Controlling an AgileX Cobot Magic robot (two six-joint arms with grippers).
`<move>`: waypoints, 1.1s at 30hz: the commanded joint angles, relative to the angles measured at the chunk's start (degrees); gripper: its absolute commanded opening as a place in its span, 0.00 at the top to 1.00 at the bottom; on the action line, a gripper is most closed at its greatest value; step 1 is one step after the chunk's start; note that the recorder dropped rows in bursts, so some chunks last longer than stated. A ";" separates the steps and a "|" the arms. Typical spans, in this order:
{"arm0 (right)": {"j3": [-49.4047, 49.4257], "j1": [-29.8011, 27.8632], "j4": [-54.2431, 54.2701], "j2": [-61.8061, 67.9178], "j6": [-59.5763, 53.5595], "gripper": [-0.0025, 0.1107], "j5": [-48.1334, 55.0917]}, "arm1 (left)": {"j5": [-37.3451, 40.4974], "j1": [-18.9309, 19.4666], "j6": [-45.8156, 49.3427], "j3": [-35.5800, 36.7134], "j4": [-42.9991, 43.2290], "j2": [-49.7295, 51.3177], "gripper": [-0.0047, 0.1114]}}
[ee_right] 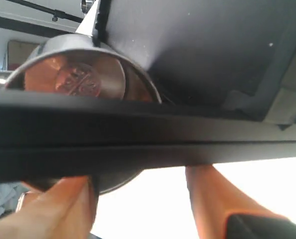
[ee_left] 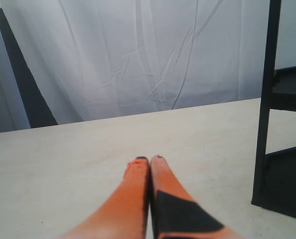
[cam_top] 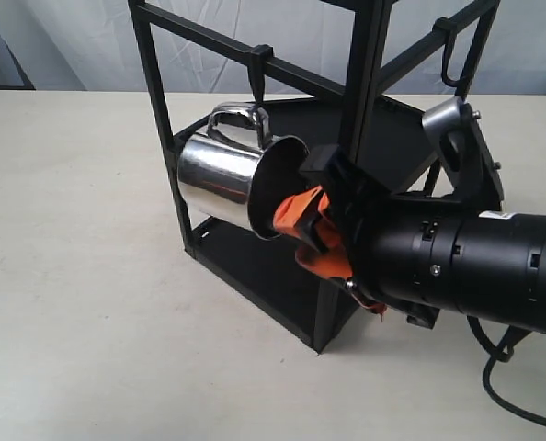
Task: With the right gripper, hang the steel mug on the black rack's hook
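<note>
The steel mug (cam_top: 220, 179) lies sideways in the air in front of the black rack (cam_top: 153, 119), handle up and mouth toward my right gripper (cam_top: 308, 234). Its looped handle (cam_top: 239, 118) sits right at the tip of the short hook (cam_top: 259, 78) on the top rail. The right gripper's orange fingers are spread apart just at the mug's mouth. In the right wrist view the mug (ee_right: 73, 79) shows above a black rail (ee_right: 188, 144). One finger (ee_right: 63, 199) lies under its rim and the other finger (ee_right: 213, 199) is far off, with bright empty space between. My left gripper (ee_left: 149, 159) is shut and empty over the table.
A longer U-curved hook (cam_top: 452, 55) hangs on the rack's far right rail. The rack's lower tray (cam_top: 255, 266) lies lower than the mug. A rack post (ee_left: 265, 99) stands to one side of the left gripper. The beige table (cam_top: 71, 276) spreads around the rack.
</note>
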 commanded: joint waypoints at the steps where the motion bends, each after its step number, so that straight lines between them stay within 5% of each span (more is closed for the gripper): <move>1: 0.33 -0.09 -5.50 -3.88 -0.90 0.51 1.57 | -0.30 -0.27 -0.14 0.02 0.04 -0.27 0.95; 10: 0.55 -0.09 -10.59 -14.72 -0.90 0.56 3.46 | -0.30 -0.27 -0.14 0.02 0.04 -0.27 0.95; 17: 1.91 -0.09 -22.28 -20.04 -0.90 0.99 8.37 | -0.30 -0.27 -0.14 0.02 0.04 -0.27 0.95; 33: 2.08 -0.09 -30.54 -21.80 -1.21 0.97 5.87 | -0.30 -0.27 -0.14 0.02 0.04 -0.27 0.95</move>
